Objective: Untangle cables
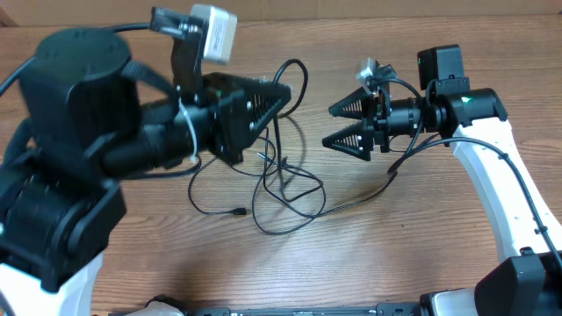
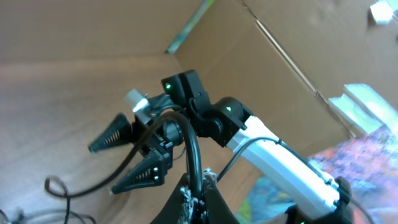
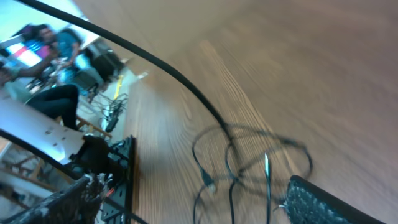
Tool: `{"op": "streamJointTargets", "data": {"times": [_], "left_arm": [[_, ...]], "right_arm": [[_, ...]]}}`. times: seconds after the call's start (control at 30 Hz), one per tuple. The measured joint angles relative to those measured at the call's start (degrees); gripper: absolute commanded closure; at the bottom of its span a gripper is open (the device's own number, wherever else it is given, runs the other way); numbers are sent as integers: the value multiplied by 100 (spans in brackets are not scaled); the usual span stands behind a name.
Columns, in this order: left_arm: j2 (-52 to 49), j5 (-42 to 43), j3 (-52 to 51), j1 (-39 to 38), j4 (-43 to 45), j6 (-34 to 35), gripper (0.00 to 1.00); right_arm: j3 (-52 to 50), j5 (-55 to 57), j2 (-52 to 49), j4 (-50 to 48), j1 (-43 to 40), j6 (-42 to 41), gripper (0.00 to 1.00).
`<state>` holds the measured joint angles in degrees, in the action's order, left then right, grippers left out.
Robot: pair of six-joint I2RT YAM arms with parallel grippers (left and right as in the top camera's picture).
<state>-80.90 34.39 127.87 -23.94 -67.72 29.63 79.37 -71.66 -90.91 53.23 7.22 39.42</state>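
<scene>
Several thin black cables (image 1: 285, 189) lie in loose crossed loops on the wooden table between my two grippers. My left gripper (image 1: 279, 95) is shut on one cable; in the left wrist view the jaws (image 2: 200, 202) pinch a black cord (image 2: 194, 149) that rises and curves left. That strand loops up (image 1: 297, 70) above the pile. My right gripper (image 1: 338, 125) is open and empty, just right of the tangle, and shows open in the left wrist view (image 2: 118, 158). The right wrist view is blurred; the loops (image 3: 249, 158) lie between its spread fingers (image 3: 193, 205), with a pale tip (image 3: 266, 165).
One cable end (image 1: 239, 211) trails to the front left, and another strand (image 1: 369, 195) runs right under my right arm. A cardboard wall (image 2: 249, 68) stands behind the table. My right arm's white link (image 1: 492, 175) crosses the right side.
</scene>
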Motion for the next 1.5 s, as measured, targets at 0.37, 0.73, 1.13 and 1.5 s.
{"op": "streamJointTargets", "data": {"times": [0.37,0.73,1.13,1.5], "left_arm": [[-85,1469,0,907,632,1705,96],[-350,2892,0,905,1401,3058,96],[-758,3797,0,1071,1814,3467,96],[-1034,4048,0,1694,1851,3497,96]], "right_arm": [[0,-962,0,-946,118,708,0],[0,-1263,0,-2081,765,525,0],[-4,-1639,20,-4129,1045,-1823,0],[-4,-1639,149,-4223,1709,-2739,0]]}}
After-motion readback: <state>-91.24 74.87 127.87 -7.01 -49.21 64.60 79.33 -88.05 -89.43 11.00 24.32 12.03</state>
